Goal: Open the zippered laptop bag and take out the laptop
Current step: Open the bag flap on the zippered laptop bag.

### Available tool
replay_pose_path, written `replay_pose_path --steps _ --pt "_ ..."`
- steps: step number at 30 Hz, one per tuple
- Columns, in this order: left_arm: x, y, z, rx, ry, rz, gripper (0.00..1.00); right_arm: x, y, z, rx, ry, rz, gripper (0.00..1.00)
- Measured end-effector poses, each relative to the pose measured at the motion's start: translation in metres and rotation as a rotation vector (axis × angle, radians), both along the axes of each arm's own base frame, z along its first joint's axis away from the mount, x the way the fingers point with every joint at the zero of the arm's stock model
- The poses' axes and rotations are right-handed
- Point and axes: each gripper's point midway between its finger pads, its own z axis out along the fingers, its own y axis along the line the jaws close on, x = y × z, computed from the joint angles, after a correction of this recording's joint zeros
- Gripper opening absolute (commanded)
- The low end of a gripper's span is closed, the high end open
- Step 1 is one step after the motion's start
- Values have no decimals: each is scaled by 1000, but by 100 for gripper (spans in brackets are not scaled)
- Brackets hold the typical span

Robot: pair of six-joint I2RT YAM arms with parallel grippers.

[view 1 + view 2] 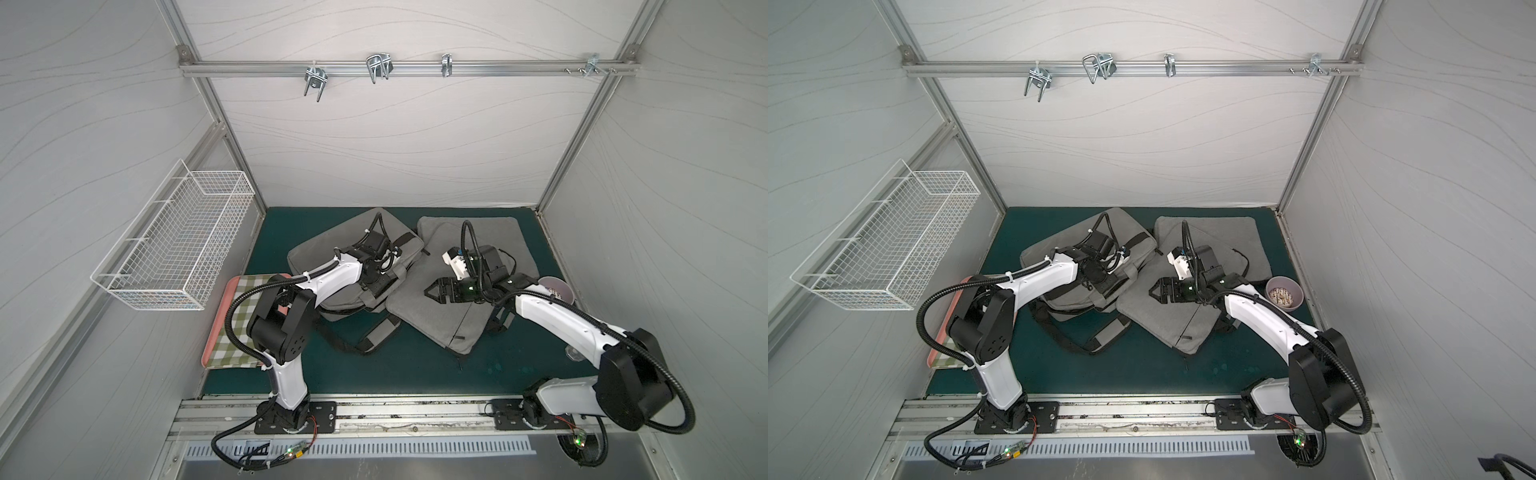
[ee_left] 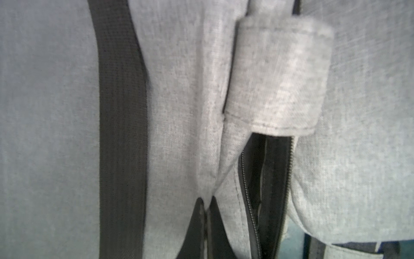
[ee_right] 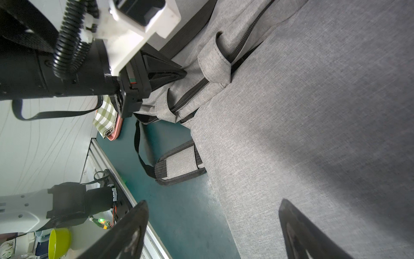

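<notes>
Three grey fabric cases take up most of the green mat (image 1: 415, 374) before me. Biggest is the laptop bag (image 1: 309, 259), lying flat left of the mat's middle and reaching toward the far edge, its black shoulder strap (image 3: 137, 143) trailing toward the near edge. Just beside it a flat grey sleeve (image 1: 432, 320) lies slantwise across the centre, one corner lapping the bag's edge, and rests partly on a second grey sleeve (image 1: 498, 228) against the far edge. At the left edge a pink tray (image 1: 230, 297) carries a folded green checked cloth (image 1: 251, 284). My left gripper (image 3: 182, 72) is down on the laptop bag by its handles, jaws pressed fully together on a pinch of the bag's grey cloth right beside the zip (image 2: 246, 179). My right gripper (image 1: 428, 291) hovers above the slanted sleeve, jaws spread wide, nothing between them and touching nothing. Near the right edge stands a lilac bowl (image 1: 1295, 306) with a pale ringed thing inside. The strap's padded shoulder piece (image 3: 179, 163) lies on the mat beside the bag's near side. A grey handle loop (image 2: 275, 78) crosses over the zip, whose teeth stand parted below the loop, leaving a dark slit. What lies inside the slit I cannot make out.
</notes>
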Motion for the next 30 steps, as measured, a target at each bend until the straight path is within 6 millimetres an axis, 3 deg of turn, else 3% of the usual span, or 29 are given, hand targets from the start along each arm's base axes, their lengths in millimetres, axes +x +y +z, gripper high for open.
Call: replay_pose_path --steps 6,12,17,23,30 --pt "2 3 11 36 23 16 0 2 2 3 19 1 -9 90" --pt "14 8 51 11 11 113 0 11 15 7 90 34 -50 90" --pt "29 20 90 -48 -16 237 0 15 39 -8 102 142 -93 85" --pt "40 37 127 -100 -39 340 0 27 69 -12 152 233 -181 77" --pt "44 48 150 -167 -31 442 0 45 106 -18 227 326 -279 65"
